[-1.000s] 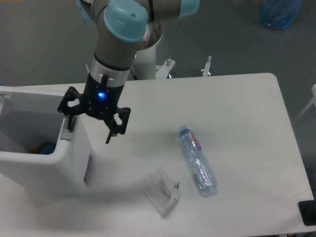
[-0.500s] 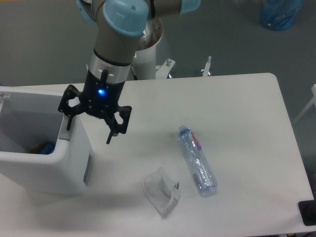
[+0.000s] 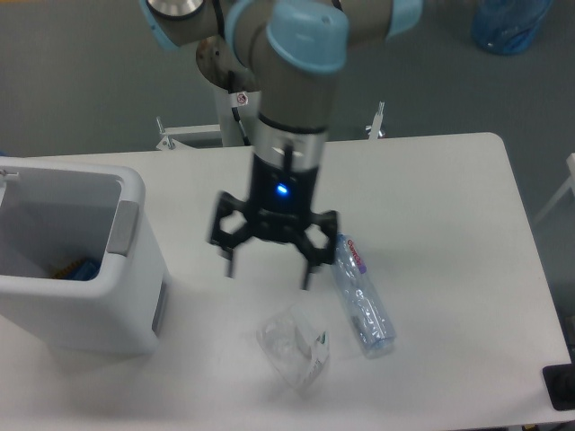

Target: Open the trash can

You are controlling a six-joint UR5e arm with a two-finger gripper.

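The gripper (image 3: 269,271) hangs over the middle of the table (image 3: 449,206) with its fingers spread wide and nothing between them, a blue light glowing on its body. The bin (image 3: 85,274) sits at the left, cut off by the frame edge, its top open; something blue and orange inside is too hidden to make out. A clear bottle (image 3: 361,296) lies just right of the gripper, and a crumpled clear wrapper (image 3: 294,347) lies below it.

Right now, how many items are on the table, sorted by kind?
Trash can: 1
Plastic bottle: 1
Clear plastic bag: 1
Total: 3
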